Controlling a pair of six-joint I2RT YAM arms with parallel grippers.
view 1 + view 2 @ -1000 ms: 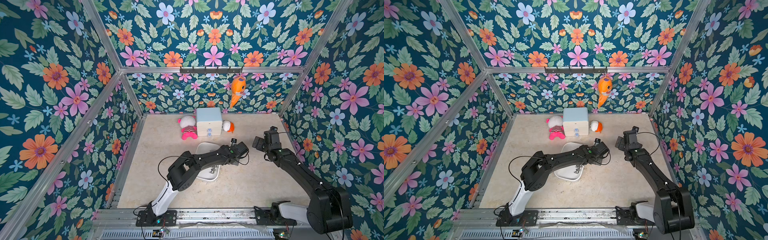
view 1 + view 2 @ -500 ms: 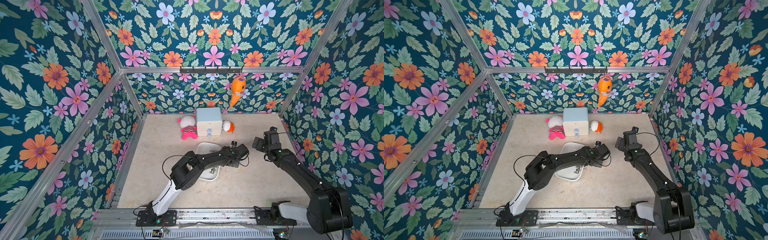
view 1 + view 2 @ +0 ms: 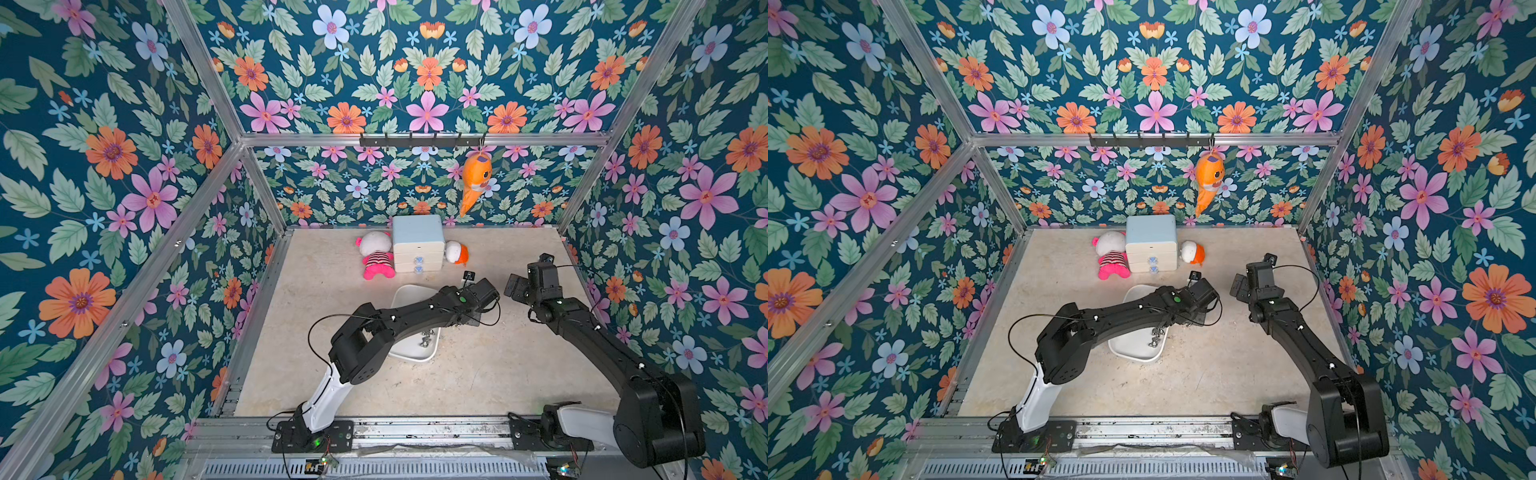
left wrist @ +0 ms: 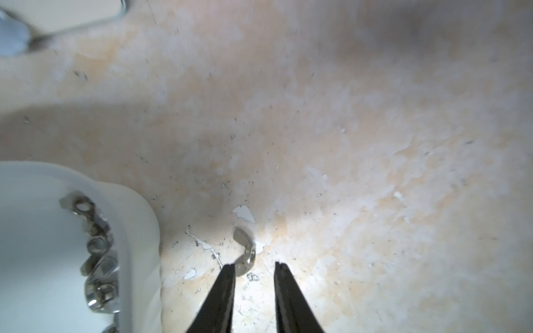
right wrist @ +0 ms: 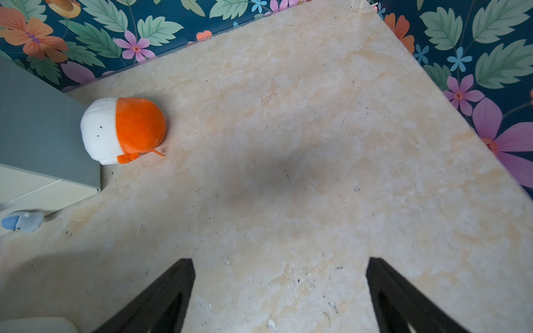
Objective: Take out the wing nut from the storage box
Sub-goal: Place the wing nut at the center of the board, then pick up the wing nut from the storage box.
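I see the small silvery wing nut (image 4: pixel 245 253) lying on the worktop (image 4: pixel 346 144) just right of the white box (image 4: pixel 138 219), at the slightly parted tips of my left gripper (image 4: pixel 253 265); right gripper (image 5: pixel 279 268) gapes, empty.

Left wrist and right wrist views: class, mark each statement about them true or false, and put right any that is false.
1. A wing nut lies on the table, outside the storage box. True.
2. The storage box is empty. False: several metal nuts lie inside it, against its wall.
3. The left gripper is clamped shut on the wing nut. False: its jaws stand apart, and the nut lies on the table at their tips.
4. The right gripper is open over bare table and holds nothing. True.
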